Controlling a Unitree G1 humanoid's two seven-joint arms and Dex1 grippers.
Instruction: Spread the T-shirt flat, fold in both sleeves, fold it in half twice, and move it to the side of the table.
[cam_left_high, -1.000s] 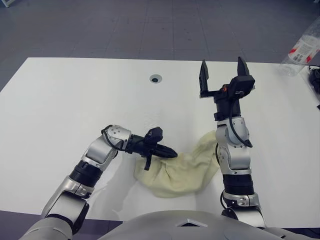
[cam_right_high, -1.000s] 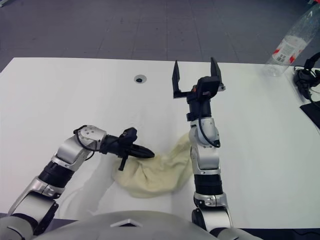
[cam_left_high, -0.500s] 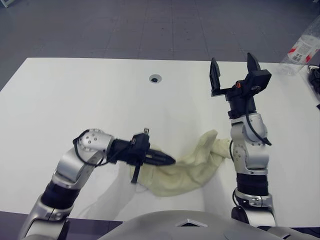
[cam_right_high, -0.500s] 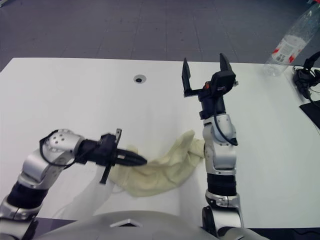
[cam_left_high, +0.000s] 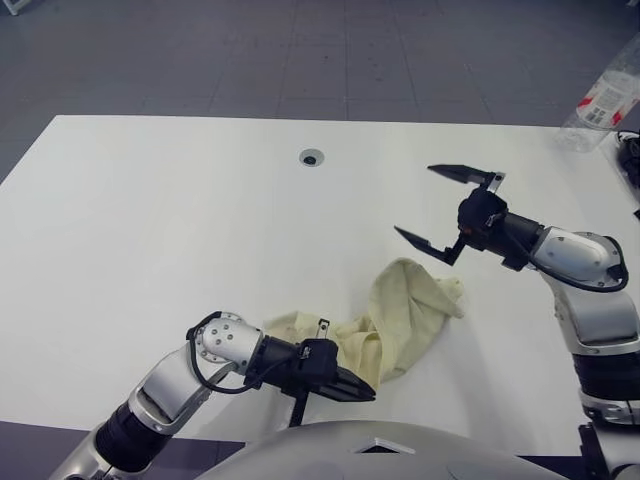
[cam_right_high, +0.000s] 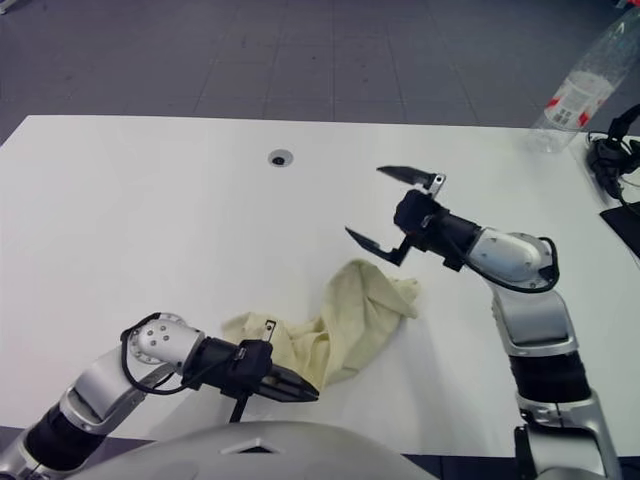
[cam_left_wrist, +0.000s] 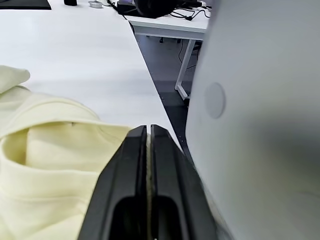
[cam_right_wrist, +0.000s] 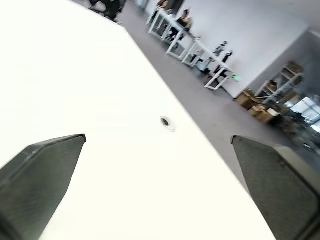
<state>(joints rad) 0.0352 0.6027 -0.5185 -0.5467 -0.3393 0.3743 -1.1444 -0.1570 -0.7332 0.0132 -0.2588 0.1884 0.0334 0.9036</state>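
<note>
Pale yellow T-shirt (cam_left_high: 395, 320) is bunched up on the white table (cam_left_high: 150, 220) near the front edge. Left end effector (cam_left_high: 365, 392) is clamped tight at the shirt's near edge, and it looks like a thin sliver of fabric is pinched in there. Right end effector (cam_left_high: 414, 199) is spread wide with nothing in it, hovering just past the shirt's far end.

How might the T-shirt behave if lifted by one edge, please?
Probably floppy: the T-shirt lies crumpled in soft folds. Likely light, as thin cloth. Pinched at one edge by the left end effector, the rest would probably trail.
</note>
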